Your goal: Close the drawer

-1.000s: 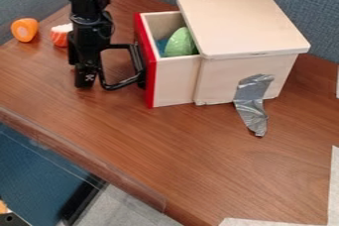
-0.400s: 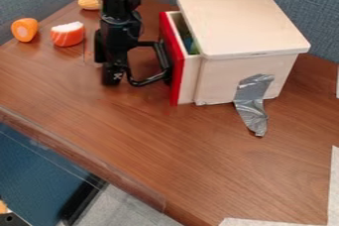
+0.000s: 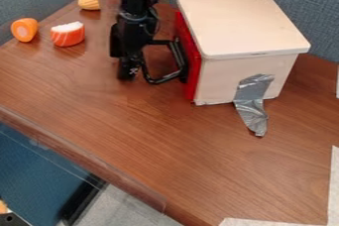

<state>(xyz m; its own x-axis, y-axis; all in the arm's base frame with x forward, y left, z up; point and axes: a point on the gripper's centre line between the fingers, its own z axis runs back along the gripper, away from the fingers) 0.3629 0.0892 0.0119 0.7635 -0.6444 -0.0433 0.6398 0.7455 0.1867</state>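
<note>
The drawer [image 3: 193, 65] sits pushed into the box [image 3: 242, 27], its red front up against the box's side. The gripper [image 3: 128, 74] hangs beside the box, facing that front; whether spread or pressed together, one cannot tell.

Worktop [image 3: 145, 131] lies open in front of the box [image 3: 242, 24], apart from silver tape [image 3: 252, 102] trailing onto it; the black handle [image 3: 165, 78] juts from the red drawer front [image 3: 193, 66], and the partition [image 3: 301, 2] bars passage behind

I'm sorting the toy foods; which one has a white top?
The sushi, between the carrot and the yellow toy; neither of those has white on top.
</note>
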